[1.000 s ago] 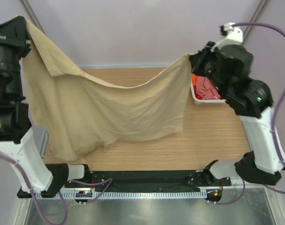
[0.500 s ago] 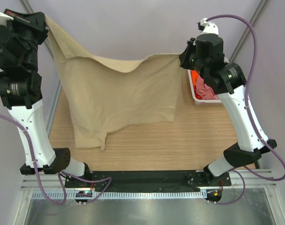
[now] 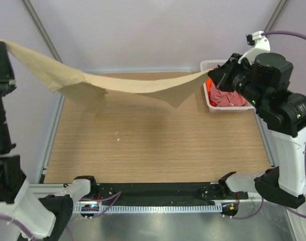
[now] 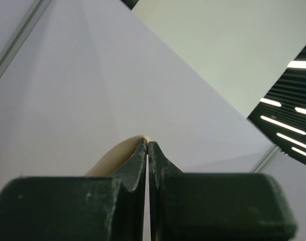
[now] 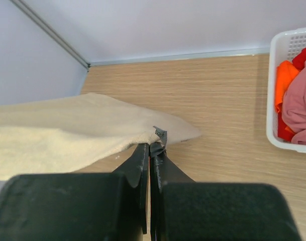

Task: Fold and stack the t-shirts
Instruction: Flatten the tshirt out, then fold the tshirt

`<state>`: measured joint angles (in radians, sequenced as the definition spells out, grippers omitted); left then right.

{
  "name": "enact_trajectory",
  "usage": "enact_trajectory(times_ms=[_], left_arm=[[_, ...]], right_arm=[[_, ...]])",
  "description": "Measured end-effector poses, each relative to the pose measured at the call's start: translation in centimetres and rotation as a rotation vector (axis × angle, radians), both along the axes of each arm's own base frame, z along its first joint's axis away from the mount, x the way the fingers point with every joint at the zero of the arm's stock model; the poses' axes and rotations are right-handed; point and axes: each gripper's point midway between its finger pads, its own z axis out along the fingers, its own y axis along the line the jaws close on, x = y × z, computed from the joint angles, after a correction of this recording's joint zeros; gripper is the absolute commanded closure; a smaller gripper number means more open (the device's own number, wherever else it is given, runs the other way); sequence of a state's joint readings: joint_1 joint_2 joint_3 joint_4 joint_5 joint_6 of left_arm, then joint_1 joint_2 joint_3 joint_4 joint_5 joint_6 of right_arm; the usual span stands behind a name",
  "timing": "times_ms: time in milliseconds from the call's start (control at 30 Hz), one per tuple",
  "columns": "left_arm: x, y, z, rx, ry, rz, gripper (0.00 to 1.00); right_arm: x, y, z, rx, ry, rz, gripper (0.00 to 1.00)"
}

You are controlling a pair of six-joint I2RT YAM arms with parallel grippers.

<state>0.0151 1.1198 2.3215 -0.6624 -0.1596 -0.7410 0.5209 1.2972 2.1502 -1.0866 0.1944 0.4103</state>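
Swung back after spreading out toward me, the beige t-shirt [image 3: 127, 88] now sags in a narrow band between my left gripper [image 4: 147, 143] and right gripper [image 5: 151, 145], both clamped on its corners, ready for laying down.

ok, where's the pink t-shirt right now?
Top view: the pink t-shirt is bunched in the white basket at the table's far right corner, against the orange t-shirt, beside the right pincer gripping the beige t-shirt.
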Motion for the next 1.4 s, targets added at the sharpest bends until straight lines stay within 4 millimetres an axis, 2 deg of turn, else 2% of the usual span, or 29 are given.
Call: enact_trajectory(times_ms=[133,233,333,400,433,500,533,600,633,700,733,767,833,867,933,1000,1033,1100,1167,1267,1400], left_arm=[[-7.0,-0.5,2.7,-0.004,-0.154,-0.029,1.0],[-9.9,-0.9,4.5,-0.005,-0.244,-0.052,1.0],[-10.3,-1.1,5.1,-0.002,-0.269,-0.066,1.0],[-8.6,-1.3,4.7,0.003,-0.243,-0.075,1.0],[-7.3,-1.4,4.2,0.006,-0.218,-0.08,1.0],[-2.7,-1.7,2.1,0.015,-0.121,-0.096,1.0],[0.4,-1.8,0.5,0.018,-0.055,-0.104,1.0],[7.0,-2.1,-3.8,0.021,0.087,-0.119,1.0],[11.0,-2.2,-7.0,0.019,0.177,-0.129,1.0],[18.5,-2.6,-14.5,0.014,0.369,-0.157,1.0],[21.1,-2.8,-17.6,0.011,0.447,-0.172,1.0],[24.6,-3.1,-21.8,0.008,0.546,-0.193,1.0],[30.4,-3.6,-30.3,-0.004,0.735,-0.228,1.0],[32.9,-3.9,-35.1,-0.012,0.841,-0.246,1.0],[36.3,-4.3,-43.4,-0.022,1.003,-0.277,1.0],[37.9,-4.5,-48.3,-0.029,1.103,-0.294,1.0],[38.8,-4.7,-50.3,-0.033,1.137,-0.303,1.0],[40.9,-4.9,-52.1,-0.036,1.161,-0.32,1.0],[43.5,-5.1,-51.9,-0.031,1.127,-0.334,1.0],[46.1,-5.3,-49.7,-0.02,1.052,-0.342,1.0],[47.6,-5.4,-46.6,-0.01,0.965,-0.347,1.0]], right_arm=[[-3.0,-0.7,1.1,0.057,-0.012,0.035,0.99],[-4.1,-1.1,1.2,0.075,-0.007,0.038,0.99],[-4.4,-1.2,1.3,0.087,-0.001,0.033,0.99],[-3.5,-1.0,0.5,0.074,0.019,0.02,0.99],[-2.7,-0.7,-0.3,0.062,0.038,0.009,0.99],[-0.5,0.1,-2.8,0.025,0.091,-0.018,0.99],[0.5,0.4,-4.1,0.005,0.12,-0.028,0.99],[3.6,1.4,-8.7,-0.051,0.205,-0.056,0.99],[4.8,1.7,-10.6,-0.073,0.242,-0.069,0.99],[8.4,2.0,-16.4,-0.124,0.339,-0.107,0.99],[9.9,1.8,-19.7,-0.15,0.397,-0.129,0.99],[11.3,1.2,-23.0,-0.176,0.456,-0.158,0.99],[14.0,-0.1,-29.1,-0.222,0.567,-0.209,0.99],[15.0,-0.5,-31.2,-0.238,0.602,-0.226,0.99],[17.3,-1.6,-36.5,-0.282,0.684,-0.254,0.99],[19.0,-2.4,-39.8,-0.309,0.733,-0.271,0.99],[19.7,-2.6,-40.8,-0.315,0.742,-0.275,0.99],[21.6,-3.0,-42.0,-0.328,0.75,-0.279,0.99],[23.8,-3.1,-41.9,-0.328,0.724,-0.279,0.99],[26.7,-3.0,-40.3,-0.316,0.658,-0.279,0.99],[29.9,-3.2,-38.0,-0.296,0.578,-0.282,0.99]])
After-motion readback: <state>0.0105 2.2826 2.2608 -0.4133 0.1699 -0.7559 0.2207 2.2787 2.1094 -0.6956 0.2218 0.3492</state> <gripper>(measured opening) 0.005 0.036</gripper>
